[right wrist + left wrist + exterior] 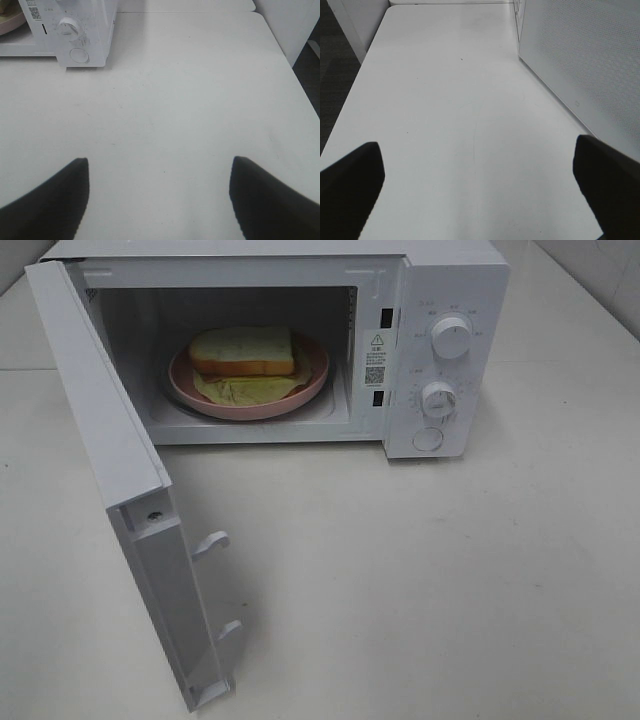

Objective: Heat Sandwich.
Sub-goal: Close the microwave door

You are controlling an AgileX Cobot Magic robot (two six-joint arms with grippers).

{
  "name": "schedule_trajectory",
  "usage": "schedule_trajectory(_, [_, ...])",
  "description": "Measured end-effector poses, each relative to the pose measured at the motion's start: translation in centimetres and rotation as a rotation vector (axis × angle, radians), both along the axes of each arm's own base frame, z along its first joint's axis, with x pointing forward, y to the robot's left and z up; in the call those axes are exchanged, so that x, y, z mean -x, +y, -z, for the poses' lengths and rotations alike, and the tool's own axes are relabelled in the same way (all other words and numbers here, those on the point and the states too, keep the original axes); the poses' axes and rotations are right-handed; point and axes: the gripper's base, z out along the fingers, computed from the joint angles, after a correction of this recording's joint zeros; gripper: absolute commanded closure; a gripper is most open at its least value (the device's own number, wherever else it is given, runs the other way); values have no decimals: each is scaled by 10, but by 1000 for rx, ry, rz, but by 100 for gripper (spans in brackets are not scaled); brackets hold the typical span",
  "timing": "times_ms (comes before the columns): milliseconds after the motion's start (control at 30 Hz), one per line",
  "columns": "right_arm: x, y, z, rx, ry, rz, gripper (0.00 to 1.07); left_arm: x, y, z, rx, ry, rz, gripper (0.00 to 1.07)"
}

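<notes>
Square tan-bread sandwich (243,352) on round pink plate (312,383) inside white microwave (455,285), upper centre, ready for heating; left end effector (479,187) and right end effector (159,200) wide, empty.

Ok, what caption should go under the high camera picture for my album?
Sandwich on a pink plate sits inside the white microwave, its door swung wide open.
</notes>
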Motion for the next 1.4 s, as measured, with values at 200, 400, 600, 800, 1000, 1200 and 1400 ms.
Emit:
schedule_trajectory(200, [0,0,0,0,0,0,33,0,0,0,0,0,0,9])
schedule_trajectory(400, [0,0,0,0,0,0,33,0,0,0,0,0,0,9])
schedule_trajectory(600, [0,0,0,0,0,0,33,0,0,0,0,0,0,9])
schedule_trajectory(800, [0,0,0,0,0,0,33,0,0,0,0,0,0,9])
schedule_trajectory(1000, [0,0,0,0,0,0,33,0,0,0,0,0,0,9])
schedule_trajectory(1200, [0,0,0,0,0,0,33,0,0,-1,0,-4,0,9])
schedule_trajectory(1400, [0,0,0,0,0,0,33,-3,0,-10,-1,-22,-1,14])
